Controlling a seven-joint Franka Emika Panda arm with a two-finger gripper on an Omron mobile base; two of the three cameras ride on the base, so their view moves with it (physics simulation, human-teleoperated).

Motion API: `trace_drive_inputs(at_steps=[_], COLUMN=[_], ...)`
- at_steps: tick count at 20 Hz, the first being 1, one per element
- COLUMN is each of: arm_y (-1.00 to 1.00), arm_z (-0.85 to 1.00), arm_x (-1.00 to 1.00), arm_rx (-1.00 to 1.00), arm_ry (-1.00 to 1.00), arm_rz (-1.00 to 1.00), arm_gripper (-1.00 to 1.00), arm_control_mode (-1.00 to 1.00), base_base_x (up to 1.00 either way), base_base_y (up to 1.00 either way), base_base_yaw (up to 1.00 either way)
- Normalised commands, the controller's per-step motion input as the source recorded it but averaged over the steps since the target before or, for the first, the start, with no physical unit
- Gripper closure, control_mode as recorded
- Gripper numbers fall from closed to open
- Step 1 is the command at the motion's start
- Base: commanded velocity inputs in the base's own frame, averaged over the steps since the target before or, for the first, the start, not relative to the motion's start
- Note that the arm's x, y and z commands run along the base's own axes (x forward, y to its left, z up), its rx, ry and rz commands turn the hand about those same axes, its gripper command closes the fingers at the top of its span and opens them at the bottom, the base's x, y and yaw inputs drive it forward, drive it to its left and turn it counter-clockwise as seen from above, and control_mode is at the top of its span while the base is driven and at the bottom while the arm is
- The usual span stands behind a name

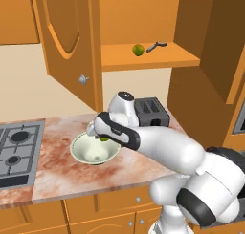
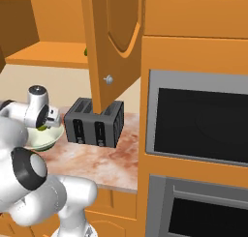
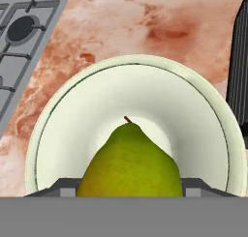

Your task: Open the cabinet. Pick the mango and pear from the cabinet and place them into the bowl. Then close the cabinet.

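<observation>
My gripper [image 1: 102,137] is shut on the pear [image 3: 130,166], an olive-green teardrop fruit with a short dark stem. It hangs just above the wide cream-green bowl [image 3: 53,125] on the counter. From the side, the pear [image 1: 104,138] sits over the bowl's rim [image 1: 79,144]. On the right base camera the hand [image 2: 46,122] hovers over the bowl [image 2: 51,138]. The cabinet stands open, with its left door [image 1: 72,42] and right door [image 2: 114,42] swung out and its shelf [image 1: 148,61] exposed. The mango is on the shelf.
The small round green mango [image 1: 138,49] and a dark utensil [image 1: 157,46] lie on the cabinet shelf. A black toaster [image 1: 152,112] stands right behind the bowl. The gas hob [image 1: 16,149] is at the left, and built-in ovens [image 2: 198,117] at the right.
</observation>
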Motion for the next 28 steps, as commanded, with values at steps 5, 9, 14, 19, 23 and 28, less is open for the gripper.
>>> trace_drive_inputs(at_steps=[5, 9, 14, 19, 23, 28], arm_y=[0.09, 0.0, 0.07, 0.24, 0.55, 0.08], arm_z=[-0.11, -0.13, -0.42, -0.2, -0.17, -0.02], arm_x=[0.17, 0.07, 0.13, 0.32, 0.58, 0.13], arm_rx=[-0.01, 0.0, -0.04, -0.04, -0.04, -0.01], arm_ry=[0.0, 0.02, 0.02, 0.0, 0.0, -0.01], arm_rz=[0.0, 0.0, 0.0, 0.0, 0.0, -0.01], arm_gripper=[1.0, 1.0, 1.0, 1.0, -1.0, -1.0], arm_control_mode=[-1.0, -1.0, -1.0, -1.0, -1.0, -1.0], base_base_x=[0.0, 0.0, 0.0, 0.0, 0.0, 0.0], base_base_y=[0.0, 0.0, 0.0, 0.0, 0.0, 0.0], base_base_yaw=[0.0, 0.0, 0.0, 0.0, 0.0, 0.0])
